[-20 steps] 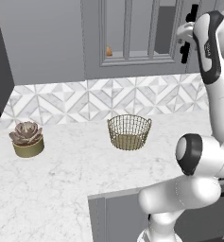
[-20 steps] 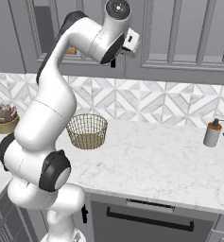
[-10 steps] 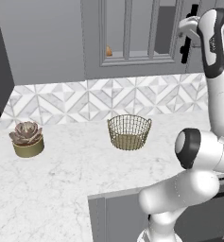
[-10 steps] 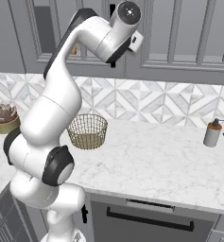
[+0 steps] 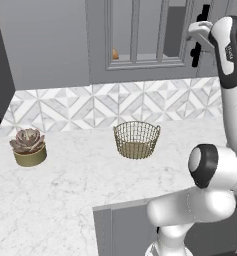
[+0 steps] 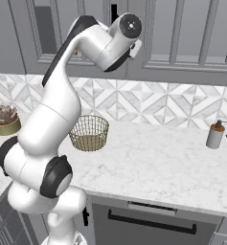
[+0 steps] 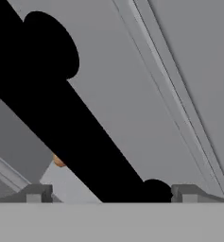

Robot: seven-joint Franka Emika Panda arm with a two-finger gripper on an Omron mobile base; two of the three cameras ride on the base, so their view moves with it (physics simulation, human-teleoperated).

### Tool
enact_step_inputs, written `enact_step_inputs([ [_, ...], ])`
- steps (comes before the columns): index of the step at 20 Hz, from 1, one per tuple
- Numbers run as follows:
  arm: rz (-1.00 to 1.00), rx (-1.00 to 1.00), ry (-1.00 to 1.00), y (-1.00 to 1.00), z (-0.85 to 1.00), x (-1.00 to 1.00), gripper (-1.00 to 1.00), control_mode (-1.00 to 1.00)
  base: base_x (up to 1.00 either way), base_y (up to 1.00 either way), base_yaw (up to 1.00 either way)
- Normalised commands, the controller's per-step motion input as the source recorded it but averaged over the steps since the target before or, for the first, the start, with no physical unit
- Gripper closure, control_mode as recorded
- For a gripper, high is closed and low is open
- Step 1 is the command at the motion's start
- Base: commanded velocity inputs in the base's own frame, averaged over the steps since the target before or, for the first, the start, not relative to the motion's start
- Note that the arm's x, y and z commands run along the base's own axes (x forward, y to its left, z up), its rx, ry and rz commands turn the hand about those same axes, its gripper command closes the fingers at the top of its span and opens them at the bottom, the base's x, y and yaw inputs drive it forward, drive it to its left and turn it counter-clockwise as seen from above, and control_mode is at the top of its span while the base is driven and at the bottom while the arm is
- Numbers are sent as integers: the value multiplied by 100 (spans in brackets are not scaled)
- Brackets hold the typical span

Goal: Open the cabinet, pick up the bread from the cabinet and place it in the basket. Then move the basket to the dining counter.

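Nearest, on the marble worktop, stood the basket, empty and not yet moved toward any dining counter. Beside it, well apart to the left, sat a potted succulent. Higher and farther, raised at the black bar handle of the cabinet, was the gripper, jaws spread wide with the bar between the fingertips, nothing clamped. Behind the glass, on the shelf, lay the bread. Judged barely begun: door unopened, bread unpicked, basket unfilled and undelivered.
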Motion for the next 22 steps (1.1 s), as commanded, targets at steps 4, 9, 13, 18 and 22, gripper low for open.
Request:
enact_step_inputs([
  [4, -3, 0, -10, 78, -52, 15, 100, -100, 0, 0, 0],
  [9, -5, 0, -8, 29, -12, 45, 100, -100, 0, 0, 0],
  [13, -5, 0, -1, 0, 0, 30, 100, -100, 0, 0, 0],
  [18, 0, 1, -2, 7, 0, 0, 100, -100, 0, 0, 0],
  [22, 0, 4, -5, 7, 9, -88, 100, -100, 0, 0, 0],
])
